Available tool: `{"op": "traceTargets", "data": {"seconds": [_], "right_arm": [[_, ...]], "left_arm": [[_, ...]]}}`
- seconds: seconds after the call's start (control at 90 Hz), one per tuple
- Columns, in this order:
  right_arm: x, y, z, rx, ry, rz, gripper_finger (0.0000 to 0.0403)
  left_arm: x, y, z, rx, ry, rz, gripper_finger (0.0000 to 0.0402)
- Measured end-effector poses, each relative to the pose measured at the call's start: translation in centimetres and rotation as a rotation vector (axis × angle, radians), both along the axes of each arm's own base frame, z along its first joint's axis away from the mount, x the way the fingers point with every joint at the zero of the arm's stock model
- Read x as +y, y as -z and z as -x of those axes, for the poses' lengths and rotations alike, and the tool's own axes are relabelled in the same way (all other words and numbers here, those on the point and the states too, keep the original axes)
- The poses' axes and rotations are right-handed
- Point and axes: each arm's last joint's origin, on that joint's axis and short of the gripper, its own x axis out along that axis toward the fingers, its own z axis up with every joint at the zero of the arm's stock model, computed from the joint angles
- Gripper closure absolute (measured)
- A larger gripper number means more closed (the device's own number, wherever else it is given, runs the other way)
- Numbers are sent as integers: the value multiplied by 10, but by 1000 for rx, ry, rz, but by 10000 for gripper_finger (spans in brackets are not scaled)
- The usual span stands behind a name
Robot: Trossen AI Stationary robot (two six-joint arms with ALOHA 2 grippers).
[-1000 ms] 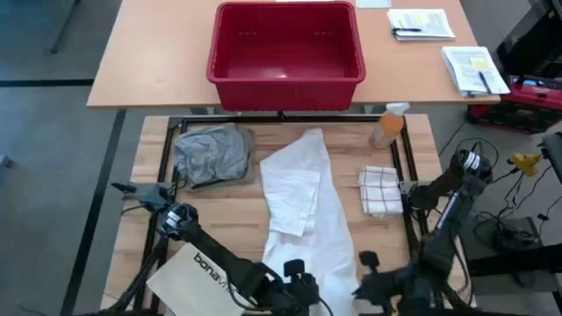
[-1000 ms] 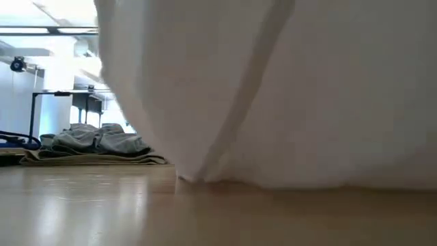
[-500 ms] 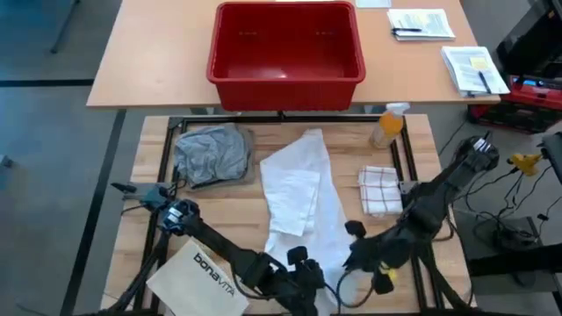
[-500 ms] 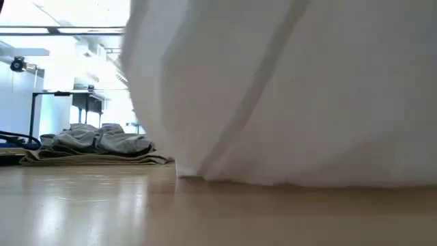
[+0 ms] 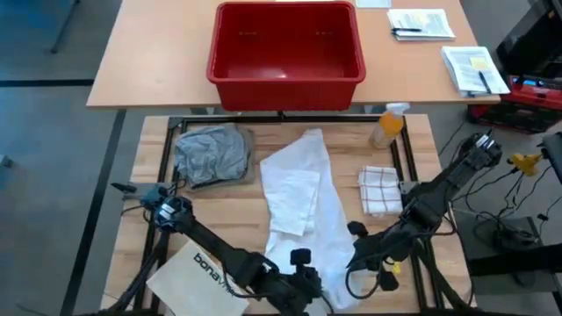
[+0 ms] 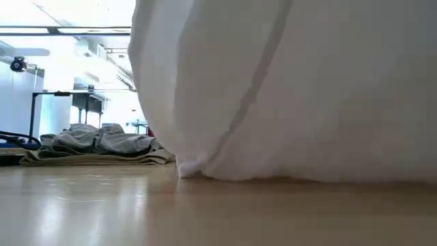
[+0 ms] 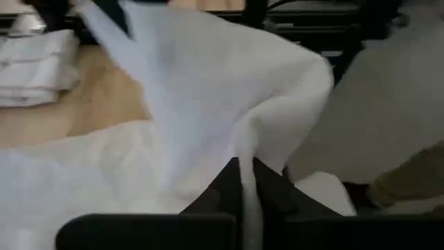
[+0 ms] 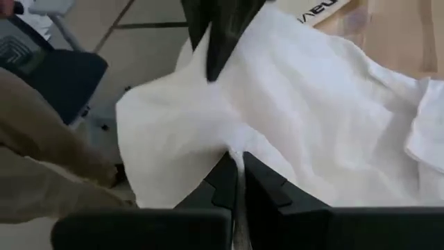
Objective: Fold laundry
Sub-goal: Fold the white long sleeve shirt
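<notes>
The large white shirt lies lengthwise down the table's middle and fills most of the low view, its lower edge on the wood. Both grippers are at its near end: my left gripper and my right gripper are each shut on the white cloth. At the far left, the grey T-shirt lies crumpled on the khaki-tan piece. My left gripper pinches a raised fold of the white shirt between its two fingers at the shirt's near end. The cloth rises from the fingers in a narrow ridge and spreads out beyond. My right gripper pinches the shirt's near edge between its two fingers. The cloth fans out ahead of the fingers onto the table.
A white "bonavita" bag lies at the near left. A folded checked cloth and a spray bottle sit at the right. A red basket stands on the table beyond the far edge, papers to its right.
My right gripper has shifted only slightly at the table's near end, with the shirt's near edge in its fingers. In the low view the hanging white cloth's left edge has drawn to the right.
</notes>
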Motion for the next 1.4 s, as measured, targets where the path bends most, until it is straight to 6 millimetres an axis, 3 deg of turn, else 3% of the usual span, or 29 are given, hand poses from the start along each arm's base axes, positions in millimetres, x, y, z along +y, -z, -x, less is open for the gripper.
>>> {"op": "traceTargets", "data": {"seconds": [0.178, 0.322, 0.433, 0.622, 0.767, 0.944, 1.078, 1.4], "right_arm": [[0, 0, -1, -7, 22, 2, 403], [-7, 0, -6, -6, 53, 1, 403], [-22, 0, -17, 29, 42, -43, 403], [-62, -1, -35, 36, 45, -27, 403], [-99, 0, -42, 53, 70, 19, 403], [-146, -10, -34, 13, 147, 87, 403], [-185, -4, -34, 66, 226, 94, 403], [-254, -14, -36, 15, 428, 129, 403]], "left_arm": [[25, 7, 25, -100, 15, 121, 401], [67, 3, 50, -188, -49, 198, 401], [101, 15, 67, -211, -115, 289, 401], [151, 46, 78, -195, -214, 393, 401], [189, 36, 73, -208, -241, 456, 401], [234, 39, 66, -166, -274, 486, 401], [264, 47, 63, -109, -256, 515, 401], [322, 42, 75, -76, -211, 507, 401]]}}
